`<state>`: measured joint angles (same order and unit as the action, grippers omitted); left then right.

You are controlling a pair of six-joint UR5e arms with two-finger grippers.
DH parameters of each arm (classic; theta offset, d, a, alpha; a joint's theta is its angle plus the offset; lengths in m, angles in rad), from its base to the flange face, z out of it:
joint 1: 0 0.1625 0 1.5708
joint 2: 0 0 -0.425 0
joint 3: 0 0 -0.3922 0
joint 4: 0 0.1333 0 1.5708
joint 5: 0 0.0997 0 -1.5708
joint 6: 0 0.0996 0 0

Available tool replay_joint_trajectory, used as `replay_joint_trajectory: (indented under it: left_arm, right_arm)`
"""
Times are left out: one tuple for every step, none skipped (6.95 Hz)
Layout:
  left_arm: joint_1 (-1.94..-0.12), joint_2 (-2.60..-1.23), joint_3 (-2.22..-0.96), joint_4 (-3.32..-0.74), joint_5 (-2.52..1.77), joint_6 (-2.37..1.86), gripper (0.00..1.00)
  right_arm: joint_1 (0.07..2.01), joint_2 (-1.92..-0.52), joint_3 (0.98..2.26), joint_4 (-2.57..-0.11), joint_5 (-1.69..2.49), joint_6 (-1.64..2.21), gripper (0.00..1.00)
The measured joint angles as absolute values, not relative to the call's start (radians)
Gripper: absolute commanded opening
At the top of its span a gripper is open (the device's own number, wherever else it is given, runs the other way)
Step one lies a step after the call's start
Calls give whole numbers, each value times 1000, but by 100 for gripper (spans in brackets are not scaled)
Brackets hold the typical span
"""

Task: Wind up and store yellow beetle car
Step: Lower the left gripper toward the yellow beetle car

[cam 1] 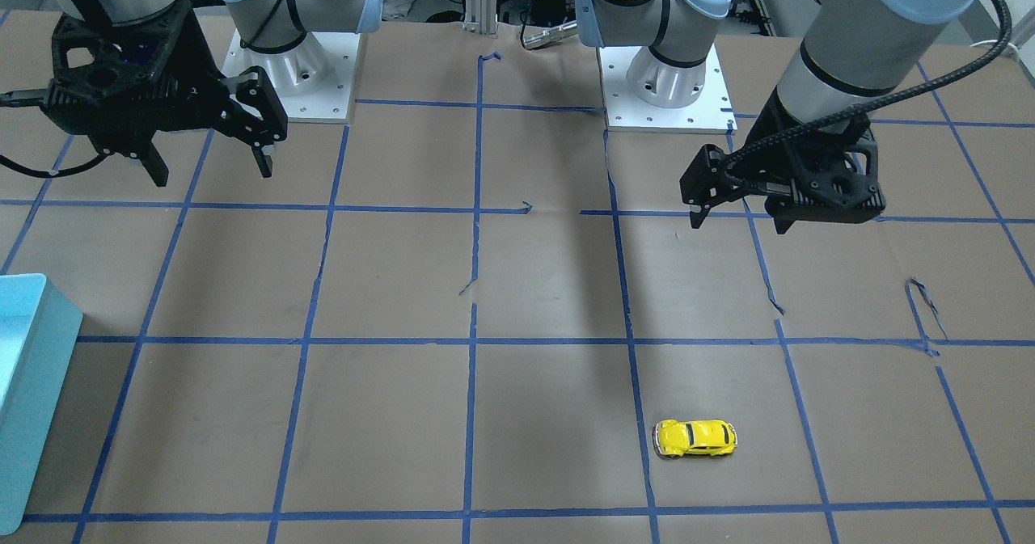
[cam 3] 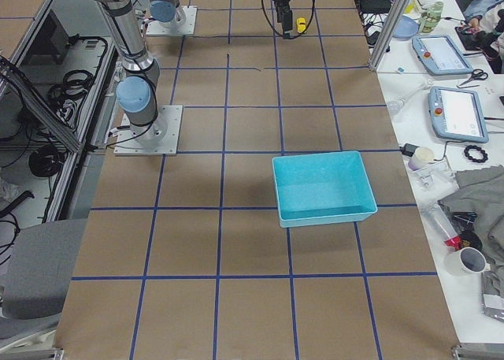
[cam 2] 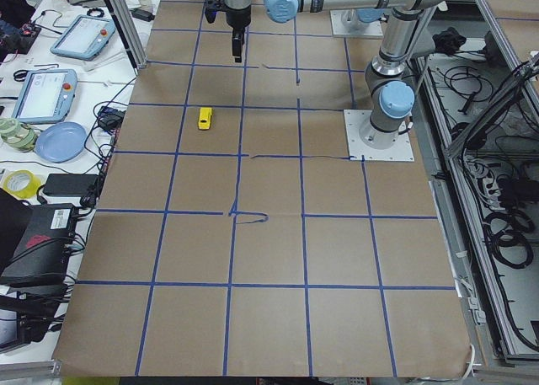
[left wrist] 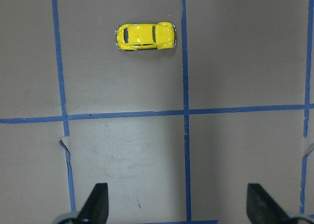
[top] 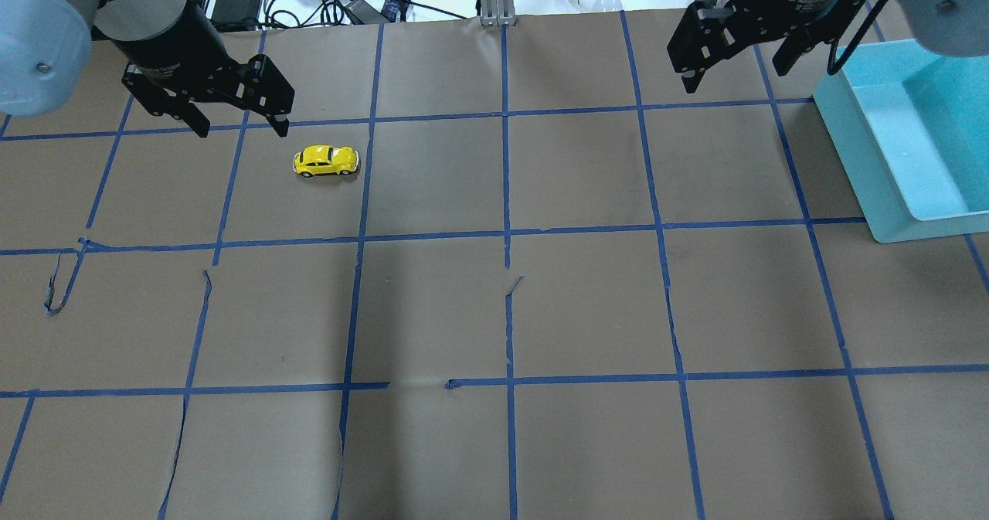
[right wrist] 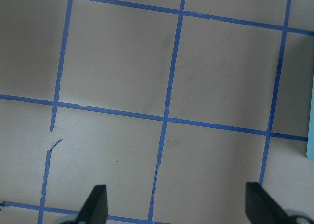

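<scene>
yellow beetle car: left untouched on its wheels on papered table | left gripper: held near car, spread, empty | right gripper: spread, empty, beside teal bin | progress: nothing judged done; winding and storing remain

I see left gripper raised, pointing down, jaws spread wide, right gripper raised too, jaws wide, arms well apart
</scene>
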<state>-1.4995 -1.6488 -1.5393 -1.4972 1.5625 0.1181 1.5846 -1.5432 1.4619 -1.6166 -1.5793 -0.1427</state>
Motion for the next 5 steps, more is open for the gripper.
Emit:
replay_joint_trajectory:
  left_arm:
    - [-1503, -1649, -1541, -1496, 1563, 118, 100]
    - [-1505, -1651, -1542, -1495, 1563, 118, 100]
    - [-1505, -1653, -1543, -1495, 1565, 117, 100]
    - [-1505, -1653, -1544, -1495, 1568, 118, 100]
    - [-1505, -1652, -1544, -1496, 1570, 122, 100]
  right_arm:
    - [1585, -1543, 1462, -1617, -1580, -143, 100]
    - [1585, -1543, 1462, -1617, -1580, -143, 100]
    - [1585, -1543, 1462, -1617, -1579, -143, 100]
    - [1585, -1543, 1462, -1617, -1579, -143, 100]
    - [1585, -1543, 1462, -1617, -1579, -143, 100]
